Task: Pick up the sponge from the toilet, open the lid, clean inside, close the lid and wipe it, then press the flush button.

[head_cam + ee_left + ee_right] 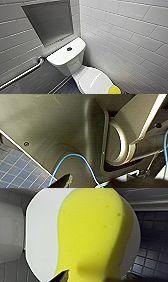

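Note:
The white toilet (75, 67) stands in a tiled corner, its lid (93, 80) down. The round dark flush button (69, 49) sits in the middle of the flat tank top. A bright yellow sponge (114, 89) is held above the front end of the lid. In the right wrist view the sponge (90, 235) looms large over the white lid (41, 238), held in my right gripper (90, 279), which is closed on it. My left gripper (96, 184) is open, with nothing in it, up against the robot's own dark body.
A tiled wall (125, 37) runs close along the toilet's right side. On the left wall are a metal grab bar (22, 73) and a framed panel (50, 21). Dark square floor tiles (150, 255) surround the bowl. A blue cable (72, 156) loops near the left wrist.

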`<state>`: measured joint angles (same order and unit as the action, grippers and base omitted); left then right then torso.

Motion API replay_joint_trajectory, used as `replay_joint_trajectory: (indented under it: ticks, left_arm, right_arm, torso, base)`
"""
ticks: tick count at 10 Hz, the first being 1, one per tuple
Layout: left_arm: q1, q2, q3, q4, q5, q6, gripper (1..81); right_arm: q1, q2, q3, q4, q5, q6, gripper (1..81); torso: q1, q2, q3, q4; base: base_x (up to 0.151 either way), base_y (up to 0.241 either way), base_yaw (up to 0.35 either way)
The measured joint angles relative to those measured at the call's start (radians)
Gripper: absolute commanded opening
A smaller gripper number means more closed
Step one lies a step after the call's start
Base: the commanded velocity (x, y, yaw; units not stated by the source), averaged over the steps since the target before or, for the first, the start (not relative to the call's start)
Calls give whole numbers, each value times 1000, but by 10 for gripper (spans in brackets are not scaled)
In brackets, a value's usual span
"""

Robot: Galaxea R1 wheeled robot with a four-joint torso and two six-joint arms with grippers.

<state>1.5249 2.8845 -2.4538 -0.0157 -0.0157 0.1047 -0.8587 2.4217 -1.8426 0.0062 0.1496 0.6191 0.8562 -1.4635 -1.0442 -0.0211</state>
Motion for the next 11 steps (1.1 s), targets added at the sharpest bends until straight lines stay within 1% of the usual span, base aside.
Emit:
replay_joint_trajectory:
  ticks: [2,5,8,9,11]
  left_arm:
    - [0,0,-6,0,-1,0,811]
    - [0,0,-8,0,-2,0,811]
    - [1,-12,-9,0,3,0,811]
    - [4,-16,-9,0,5,0,811]
    - [6,-16,-9,0,9,0,811]
  right_arm:
    - [-16,26,-34,0,-8,23,811]
    - [-17,36,-55,0,-8,26,811]
    - [-22,94,-151,-2,12,25,811]
    - [-27,120,-189,-5,34,25,811]
    - [-48,153,-230,-11,115,26,811]
  torso:
    - [0,0,0,0]
    - [0,0,0,0]
    - [0,0,0,0]
    - [0,0,0,0]
    - [0,0,0,0]
  base:
    - [0,0,0]
    - [0,0,0]
    - [0,0,0]
    - [0,0,0]
    - [0,0,0]
